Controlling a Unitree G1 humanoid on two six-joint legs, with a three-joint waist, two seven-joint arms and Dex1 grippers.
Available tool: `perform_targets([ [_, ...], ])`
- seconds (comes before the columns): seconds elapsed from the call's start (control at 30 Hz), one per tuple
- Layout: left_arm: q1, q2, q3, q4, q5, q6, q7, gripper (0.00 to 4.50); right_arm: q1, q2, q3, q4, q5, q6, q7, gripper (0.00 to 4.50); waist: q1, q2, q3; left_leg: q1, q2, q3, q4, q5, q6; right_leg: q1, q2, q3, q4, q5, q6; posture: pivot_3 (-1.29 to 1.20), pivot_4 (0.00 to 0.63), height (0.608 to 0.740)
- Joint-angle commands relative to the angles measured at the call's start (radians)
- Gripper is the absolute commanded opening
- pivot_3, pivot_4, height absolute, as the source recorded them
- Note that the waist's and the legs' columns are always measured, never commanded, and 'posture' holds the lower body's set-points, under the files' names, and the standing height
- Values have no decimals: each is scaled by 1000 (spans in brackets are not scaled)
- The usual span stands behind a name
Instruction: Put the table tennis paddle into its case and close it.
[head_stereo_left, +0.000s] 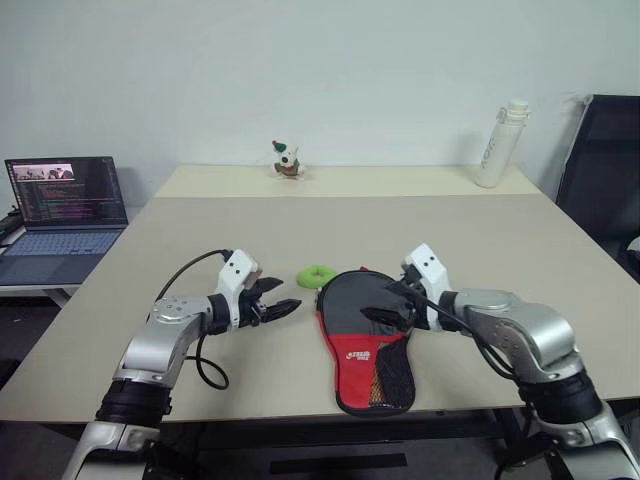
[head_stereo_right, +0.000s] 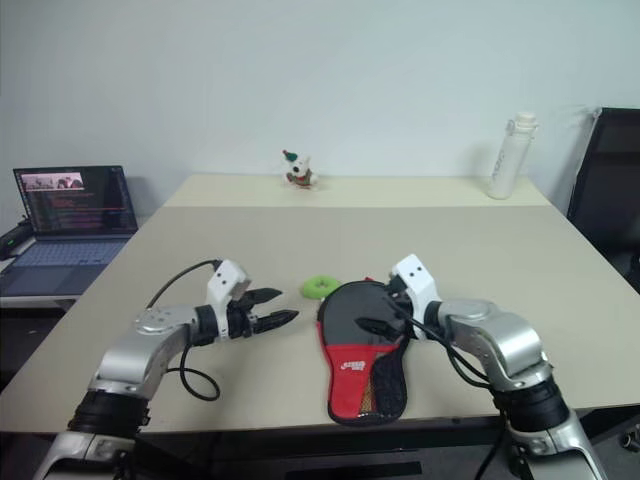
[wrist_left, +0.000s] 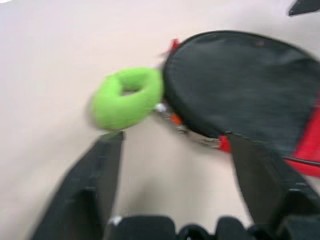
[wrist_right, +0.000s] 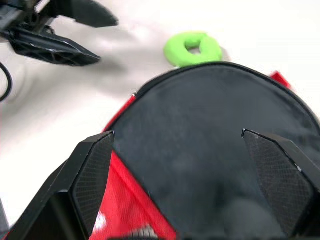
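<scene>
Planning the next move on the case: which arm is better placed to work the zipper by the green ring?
Probably the left. The left gripper, open, points at the zipper pull beside the green ring. The right gripper, open, hovers over the case.

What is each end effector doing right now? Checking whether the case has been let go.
Left end effector: open, holding nothing, beside the case.
Right end effector: open, holding nothing, above the case.
</scene>
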Motion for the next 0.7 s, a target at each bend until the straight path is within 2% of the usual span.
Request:
perform_targets([
  [0.03,-64,-16,7,52,32,-33,38,4466,-7,41,34,21,-27,-65,-2,4500,0,0,0,0,0,0,0,0,0,0,0,0,0,0,0,0,150,740],
  [0.23,-209,-84,-8,260,92,-97,89,4466,56,99,108,78,-93,-132,-17,4500,3,0,0,0,0,-1,2,0,0,0,0,-1,2,0,0,0,150,740],
  [0.53,-530,-218,-39,857,204,-257,114,4466,88,151,115,62,-126,-125,-52,4500,1,0,0,-1,-1,-1,3,0,0,0,0,-1,2,1,1,0,150,740],
  [0.7,-592,-275,-24,1036,248,-270,189,4466,94,168,110,46,-136,-116,-71,4500,-3,0,0,-1,-1,-1,3,0,0,-1,0,-1,2,1,1,0,150,740],
])
